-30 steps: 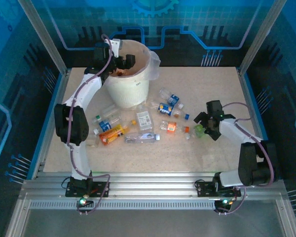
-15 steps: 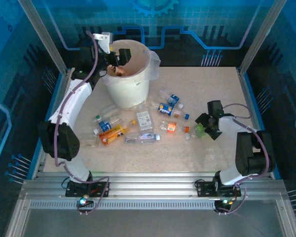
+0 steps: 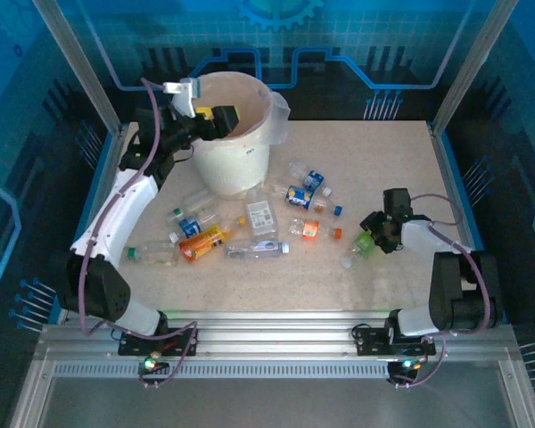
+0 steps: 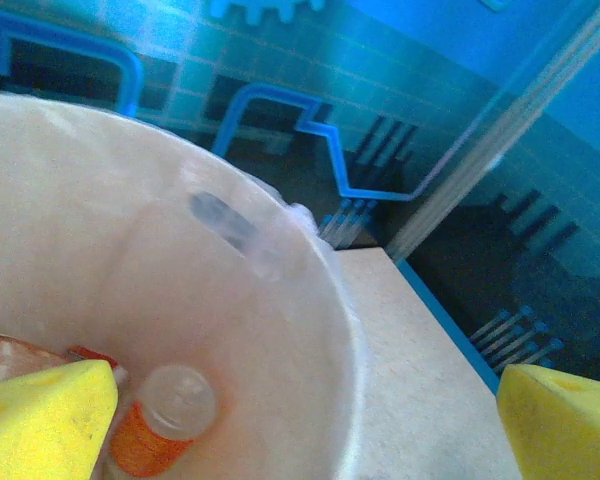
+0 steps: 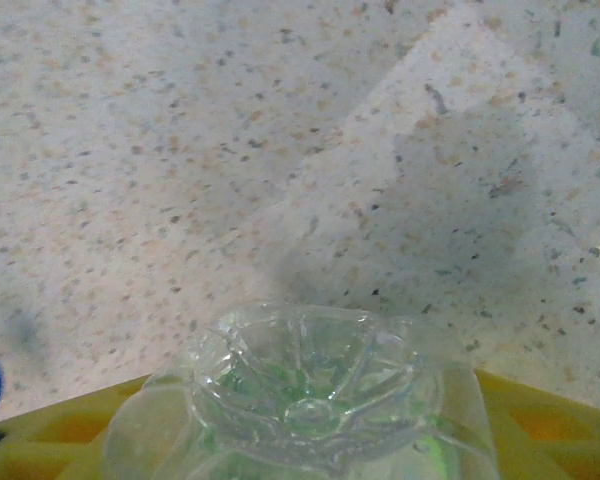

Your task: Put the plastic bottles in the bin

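Yellow pads [image 5: 540,412] of right gripper [image 3: 374,235] closed on green-tinted bottle [image 3: 360,245] at desk's [image 3: 383,169] right side; left gripper [image 3: 221,118] spread wide, empty, over bin [image 3: 236,168] rim.

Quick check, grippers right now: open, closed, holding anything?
Left gripper: open, empty, over the bin.
Right gripper: closed on the green-labelled bottle, which sits between its yellow fingers.

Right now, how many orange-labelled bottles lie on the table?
2: the long orange bottle in front of the bin, and the small orange-labelled bottle further right. Other labels may be turned away.
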Tool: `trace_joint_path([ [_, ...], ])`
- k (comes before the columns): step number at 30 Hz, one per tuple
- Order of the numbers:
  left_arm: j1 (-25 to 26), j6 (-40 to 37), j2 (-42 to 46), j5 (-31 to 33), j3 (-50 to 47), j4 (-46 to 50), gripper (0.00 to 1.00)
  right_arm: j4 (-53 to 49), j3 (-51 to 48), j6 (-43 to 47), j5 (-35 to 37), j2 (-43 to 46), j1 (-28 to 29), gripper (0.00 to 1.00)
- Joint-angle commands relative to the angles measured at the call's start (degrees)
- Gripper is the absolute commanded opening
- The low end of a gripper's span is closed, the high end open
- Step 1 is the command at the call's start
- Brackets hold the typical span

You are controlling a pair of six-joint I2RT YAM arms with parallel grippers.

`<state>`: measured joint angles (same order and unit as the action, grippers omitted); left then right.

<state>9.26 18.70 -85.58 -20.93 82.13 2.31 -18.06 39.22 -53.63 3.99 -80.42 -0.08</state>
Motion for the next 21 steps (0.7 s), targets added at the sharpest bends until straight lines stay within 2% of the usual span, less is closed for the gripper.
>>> trace_joint_path([
  [1, 4.96, 1.46, 4.05, -2.72, -2.67, 0.27, 0.99, 1.23, -0.11, 1.9, -2.2, 4.91, -0.67, 0.59],
  [11, 18.72, -1.12, 3.69, -3.19, -6.02, 1.02, 0.99, -0.67, 5.2, 3.98, -3.48, 17.26, 2.71, 0.53],
  [15, 21.88, -0.26, 1.78, -3.53, -7.62, -1.53, 0.99, 0.23, 9.5, 4.03, -4.12, 18.24, 5.45, 0.53],
  [21, 24.73, 4.67, -1.51, -9.5, -12.38, -11.74, 0.99, 2.53, 15.85, 3.16, -7.65, 15.48, 8.88, 0.53],
])
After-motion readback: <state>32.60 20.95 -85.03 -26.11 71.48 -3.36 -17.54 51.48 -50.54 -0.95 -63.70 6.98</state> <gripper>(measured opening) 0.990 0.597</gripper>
